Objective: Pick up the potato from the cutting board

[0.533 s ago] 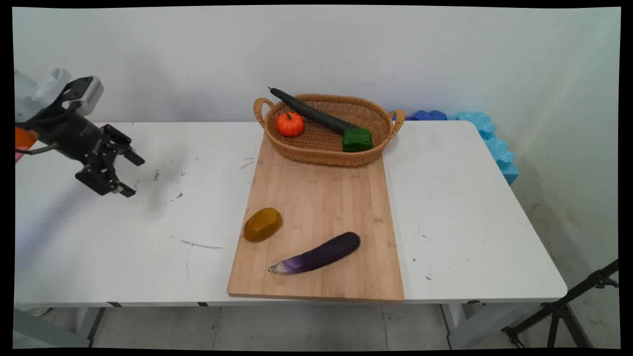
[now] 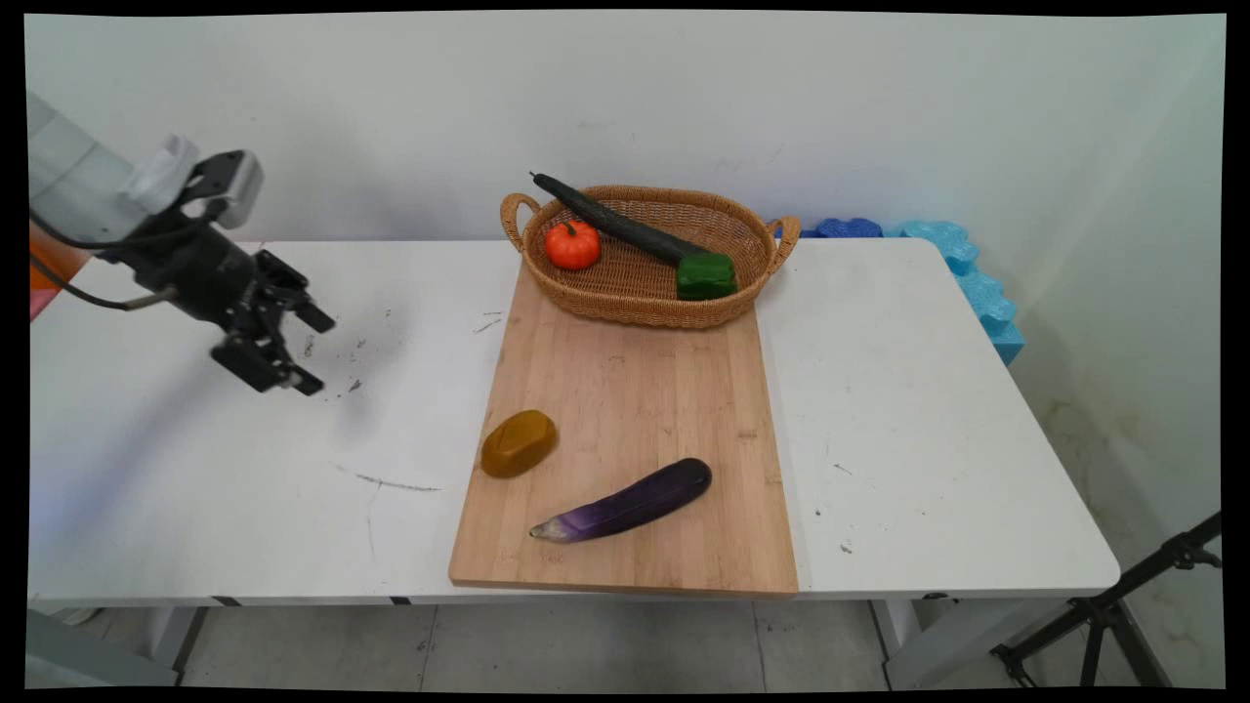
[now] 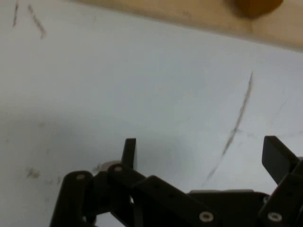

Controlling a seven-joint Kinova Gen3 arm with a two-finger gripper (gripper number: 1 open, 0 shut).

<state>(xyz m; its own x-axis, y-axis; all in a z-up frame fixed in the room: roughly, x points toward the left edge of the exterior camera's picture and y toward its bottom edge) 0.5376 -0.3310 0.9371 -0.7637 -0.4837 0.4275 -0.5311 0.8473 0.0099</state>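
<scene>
while the claw (image 2: 311,351) hangs above the left part of the desk (image 2: 195,469), its two fingers (image 3: 129,151) stand wide apart with nothing between them. below it lies bare white desk with dark scuffs (image 2: 386,481) (one long curved mark shows in the hand view as well). nearest to it, off to the right, is a brown oval lump (image 2: 519,443) on the left edge of a wooden board (image 2: 635,391); the two are well apart. an eggplant (image 2: 625,502) lies slantwise on the board's near part. at the board's far end sits a wicker basket (image 2: 645,303) holding a small orange pumpkin (image 2: 572,244), a green pepper (image 2: 705,276) and a long dark cucumber (image 2: 610,220) whose tip juts over the rim. blue foam (image 2: 967,273) lines the desk's far right corner.
</scene>
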